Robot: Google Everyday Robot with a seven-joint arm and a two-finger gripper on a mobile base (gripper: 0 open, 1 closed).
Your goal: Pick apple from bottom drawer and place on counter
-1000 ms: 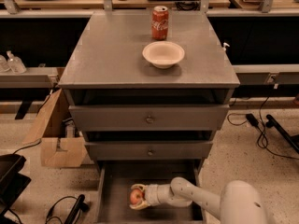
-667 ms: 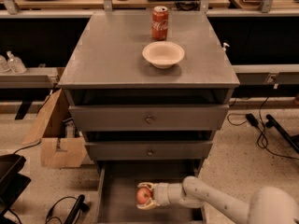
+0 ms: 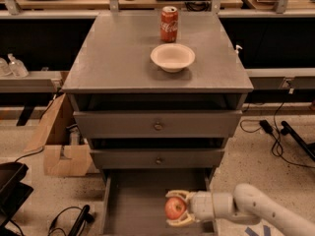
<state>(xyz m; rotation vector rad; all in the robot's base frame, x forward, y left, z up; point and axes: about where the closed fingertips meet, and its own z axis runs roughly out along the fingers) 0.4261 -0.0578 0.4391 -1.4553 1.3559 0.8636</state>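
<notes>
Presently on view, listed from the middle outward.

Item: hand (image 3: pixel 173 209), at 6 o'clock, low in the scene, its two pale fingers (image 3: pixel 178 195) closed round the apple (image 3: pixel 175 209) from above and below.

Item: apple, red, held above the open bottom drawer (image 3: pixel 135 205), toward that drawer's right side. It does not touch the drawer floor.

Item: arm (image 3: pixel 246 205), white, reaching in from 5 o'clock.

Item: bottom drawer, pulled out at 6 o'clock, with a plain grey floor.

Item: middle drawer (image 3: pixel 123 159) and top drawer (image 3: pixel 118 124), both shut, each with one round knob.

Item: bench (image 3: pixel 113 58), the grey cabinet top, at 12 o'clock. It bears a white bowl (image 3: pixel 172 57) and, just behind the bowl, an upright red soda can (image 3: pixel 169 24).

Item: cardboard box (image 3: pixel 56 141), on the floor at 9 o'clock beside the cabinet.
</notes>
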